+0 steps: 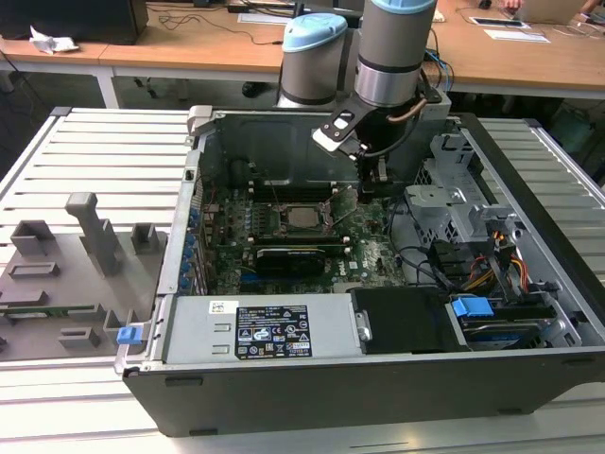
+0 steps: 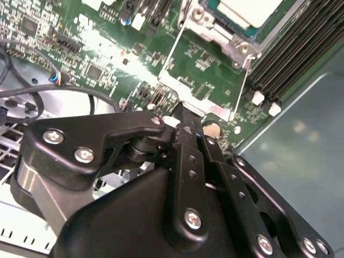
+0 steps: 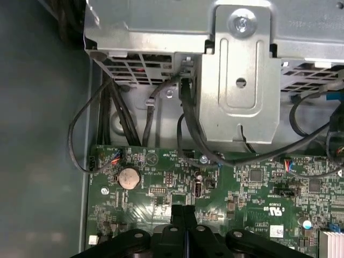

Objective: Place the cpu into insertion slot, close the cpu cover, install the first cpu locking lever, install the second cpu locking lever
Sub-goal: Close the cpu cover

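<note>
An open dark grey metal computer case [image 1: 284,383] lies on a pale slatted metal table [image 1: 95,142]. Inside the case a green circuit board [image 1: 371,248] covers the floor. Near its middle sits the square black insertion slot with a metal rim [image 1: 279,219], and the small silver-topped square cpu [image 1: 304,217] lies flat inside it. In the second wrist view the thin metal cpu cover frame [image 2: 221,35] stands open, off the cpu. From there it reaches towards the gripper.

The black gripper [image 1: 373,182] hangs inside the case, just beside the slot on the exterior view's right. In both wrist views its fingers [image 3: 184,215] are pressed together, their tip [image 2: 183,114] low over the board. They hold nothing.

The case also holds a long black expansion card [image 1: 288,257] in front of the slot, a silver labelled power supply box [image 1: 198,326] along the front wall, and a bare metal drive cage [image 1: 454,180] with black cables [image 3: 188,123] beneath it. Beside the case, a grey tray of moulded holders [image 1: 57,284] rests on the table.
</note>
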Controlling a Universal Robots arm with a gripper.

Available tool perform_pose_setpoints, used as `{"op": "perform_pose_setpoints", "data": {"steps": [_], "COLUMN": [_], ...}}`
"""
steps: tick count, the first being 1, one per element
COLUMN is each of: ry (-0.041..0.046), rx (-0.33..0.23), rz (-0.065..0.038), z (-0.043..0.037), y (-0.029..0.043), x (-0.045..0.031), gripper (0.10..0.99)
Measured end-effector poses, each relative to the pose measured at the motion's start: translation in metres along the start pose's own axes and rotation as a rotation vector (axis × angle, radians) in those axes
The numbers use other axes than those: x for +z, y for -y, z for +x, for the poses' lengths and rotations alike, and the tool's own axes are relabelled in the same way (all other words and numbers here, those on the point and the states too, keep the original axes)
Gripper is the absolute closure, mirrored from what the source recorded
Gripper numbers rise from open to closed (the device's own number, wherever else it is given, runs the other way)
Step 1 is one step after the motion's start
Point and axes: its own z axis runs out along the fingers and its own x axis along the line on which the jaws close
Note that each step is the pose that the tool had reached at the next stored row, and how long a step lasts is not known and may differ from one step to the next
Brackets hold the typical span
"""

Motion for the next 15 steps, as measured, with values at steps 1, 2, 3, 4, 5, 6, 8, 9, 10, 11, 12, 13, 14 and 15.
{"op": "perform_pose_setpoints", "data": {"steps": [1, 2, 3, 4, 5, 6, 8, 9, 10, 11, 12, 13, 14, 15], "ry": [0.0, 0.0, -0.0001, 0.0, 0.0, 0.0, -0.0001, 0.0, 0.0, 0.0, 0.0, 0.0, 0.0, 0.0], "rx": [0.0, 0.0, 0.0, 0.0, 0.0, 0.0, 0.0, 0.0, 0.0, 0.0, 0.0, 0.0, 0.0, 0.0], "rz": [0.0, 0.0, 0.0, 0.0, 0.0, 0.0, 0.0, 0.0, 0.0, 0.0, 0.0, 0.0, 0.0, 0.0], "z": [0.0, 0.0001, 0.0001, 0.0002, 0.0002, 0.0003, 0.0003, 0.0003, 0.0003, 0.0003, 0.0003, 0.0003, 0.0004, 0.0004], "y": [0.0012, 0.0023, 0.0036, 0.0048, 0.0057, 0.0065, 0.0077, 0.008, 0.0081, 0.0086, 0.0088, 0.0089, 0.0092, 0.0098], "x": [-0.0001, -0.0001, -0.0002, -0.0003, -0.0003, -0.0003, -0.0004, -0.0004, -0.0004, -0.0005, -0.0005, -0.0005, -0.0005, -0.0005], "gripper": [0.98, 0.98, 0.98, 0.98, 0.98, 0.98, 0.98, 0.98, 0.98, 0.98, 0.98, 0.98, 0.98, 0.98]}}
